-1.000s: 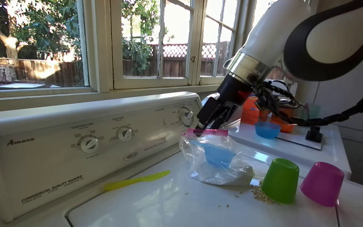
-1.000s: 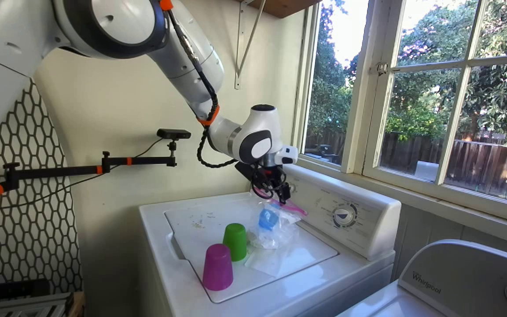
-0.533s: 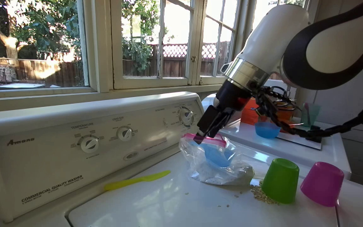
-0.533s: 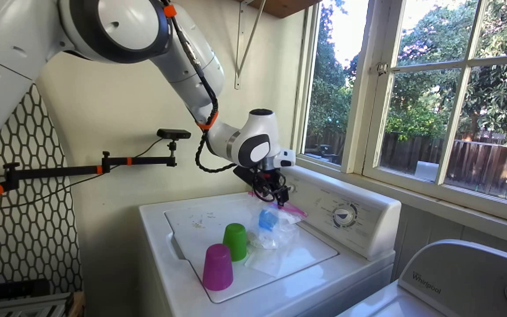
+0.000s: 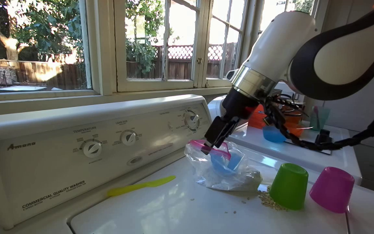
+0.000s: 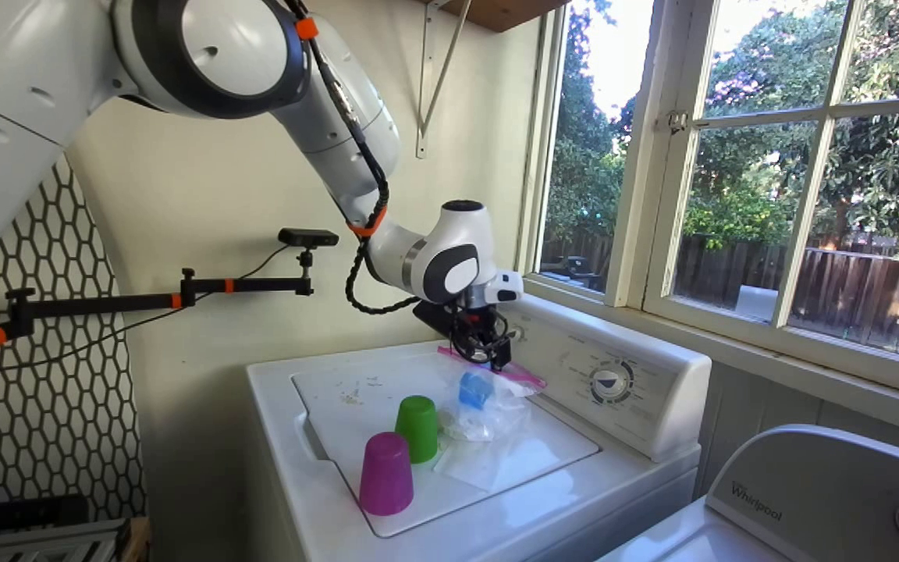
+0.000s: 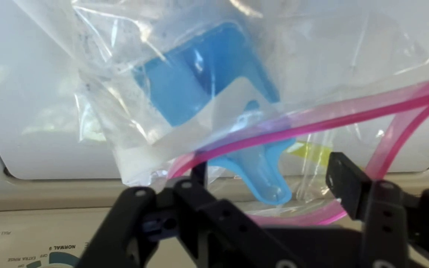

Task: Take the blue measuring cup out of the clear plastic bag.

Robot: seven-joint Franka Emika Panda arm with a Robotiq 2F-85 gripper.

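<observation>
I lower my wide-spread claw [image 7: 268, 171] to the mouth of the clear plastic bag [image 5: 205, 170], the blue measuring cup [image 7: 184, 87] inside likely within reach.

Bag [image 7: 296, 131] cropped, pincer [image 7: 268, 169] blurred — wrist view

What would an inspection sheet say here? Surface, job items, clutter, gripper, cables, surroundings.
Surface: white washer lid, loose flakes scattered on it.
Blue measuring cup: inside the clear plastic bag, handle showing through the open mouth.
Clear plastic bag: resting on the lid, pink rim spread.
Clutter: upturned green cup, upturned magenta cup, yellow knife, shallow blue cup.
Gripper: open at the bag's mouth; handle shows between its jaws, ungripped.
Cables: black cable loops below the arm.
Surroundings: windows, Whirlpool machine beside the washer.
</observation>
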